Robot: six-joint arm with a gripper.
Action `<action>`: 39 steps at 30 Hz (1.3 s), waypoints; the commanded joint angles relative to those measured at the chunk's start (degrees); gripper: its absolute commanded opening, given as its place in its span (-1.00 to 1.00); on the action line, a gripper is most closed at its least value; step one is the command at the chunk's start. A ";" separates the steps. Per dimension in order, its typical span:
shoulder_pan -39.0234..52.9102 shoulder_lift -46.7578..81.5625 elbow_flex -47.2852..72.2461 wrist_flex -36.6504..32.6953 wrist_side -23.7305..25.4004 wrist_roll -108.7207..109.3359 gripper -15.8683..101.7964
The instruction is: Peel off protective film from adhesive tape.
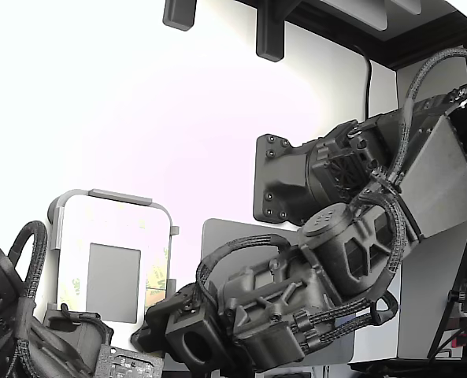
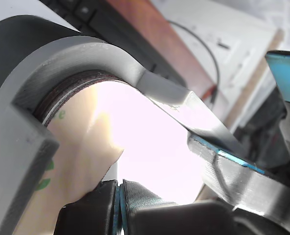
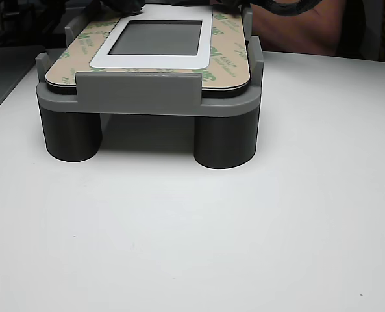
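In the wrist view my gripper (image 2: 119,209) has its two ribbed black pads pressed together. The protective film (image 2: 81,152), a tan strip with faint green prints, still lies flat on the panel, right up to its corner. The grey fixture (image 2: 61,63) wraps around that corner. In the exterior view my gripper (image 1: 150,324) is at the lower right corner of the white panel (image 1: 111,224), which has a grey rectangle (image 1: 113,282) in it. The other view shows the panel (image 3: 160,62) lying flat in the fixture (image 3: 140,94).
A second dark arm (image 1: 28,331) sits at the panel's lower left corner in the exterior view. Paler printed strips (image 3: 228,62) line the panel's edges. The fixture stands on round legs (image 3: 221,140) on a white table (image 3: 192,234). Dark gripper parts (image 3: 234,5) show at its far end.
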 commanded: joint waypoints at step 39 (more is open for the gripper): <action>0.09 2.99 0.00 0.79 0.53 -0.88 -0.88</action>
